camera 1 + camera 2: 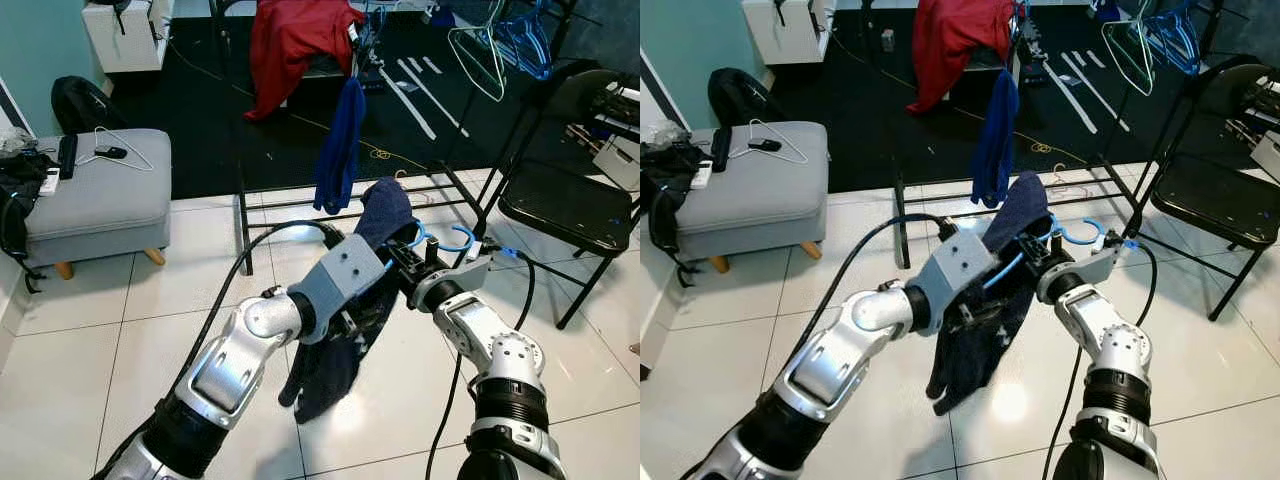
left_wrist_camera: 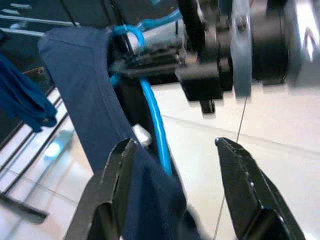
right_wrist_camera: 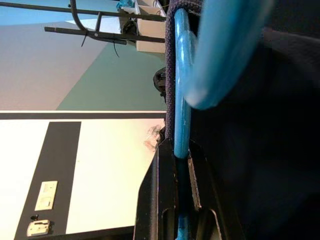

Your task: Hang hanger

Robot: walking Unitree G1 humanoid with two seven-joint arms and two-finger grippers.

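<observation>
Fingers of the right gripper (image 3: 182, 210) are clamped on the thin blue plastic hanger (image 3: 181, 100), whose bar runs straight down between them in the right wrist view. From where I stand, that hanger sits at the centre of the scene, its hook (image 1: 447, 238) curling out toward two o'clock, with a dark navy garment (image 1: 340, 350) draped over it and sagging toward the white tiled floor (image 1: 90, 370) at six o'clock. The left gripper (image 2: 175, 195) is spread wide, one black finger (image 2: 107, 190) pressed against the navy cloth and the other (image 2: 245, 185) standing clear of it, gripping nothing. Beyond the two arms, at twelve o'clock, stands a black metal clothes rack (image 1: 300, 200) with a blue cloth (image 1: 340, 140) hanging from it and a red garment (image 1: 300, 35) slung higher up; more hangers (image 1: 500, 45) dangle at one o'clock. A black folding chair (image 1: 570, 200) stands at three o'clock and a grey padded footstool (image 1: 100, 195) at ten o'clock. I judge the hanger is only partly in the garment, not yet hung. Next, the left gripper would need to take the cloth and pull its other shoulder over the hanger's free end.
</observation>
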